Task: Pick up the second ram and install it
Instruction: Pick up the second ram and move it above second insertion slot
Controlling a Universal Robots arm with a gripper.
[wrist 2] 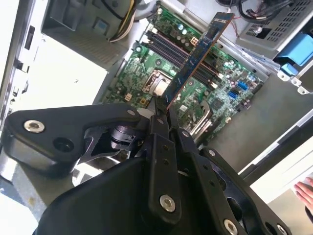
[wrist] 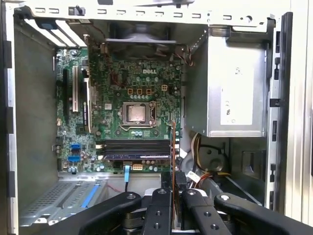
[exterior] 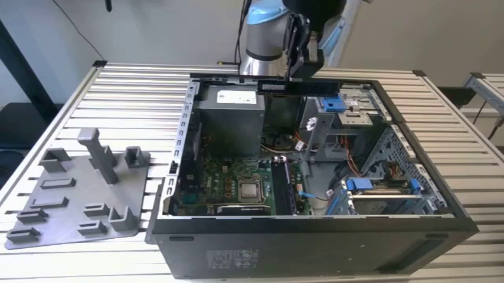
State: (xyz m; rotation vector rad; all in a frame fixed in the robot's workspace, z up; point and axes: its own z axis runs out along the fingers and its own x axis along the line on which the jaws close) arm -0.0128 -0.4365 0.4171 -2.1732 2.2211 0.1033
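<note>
The gripper (wrist 2: 160,108) is squeezed tight near the middle of the ram (wrist 2: 195,56), which sticks out past its fingers, up above the green board (wrist 2: 131,78) inside the open computer case (exterior: 236,247).

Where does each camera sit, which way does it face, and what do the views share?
Exterior view: off the arm, looking down on the open computer case on the slatted table; the arm hangs over its far edge.
Second wrist view: on the arm, looking obliquely along the jaws, shut on the second ram, toward the motherboard.
First wrist view: on the arm, looking straight into the case at the motherboard; the jaws show.
Shared: all three show the case and the clamped ram.
</note>
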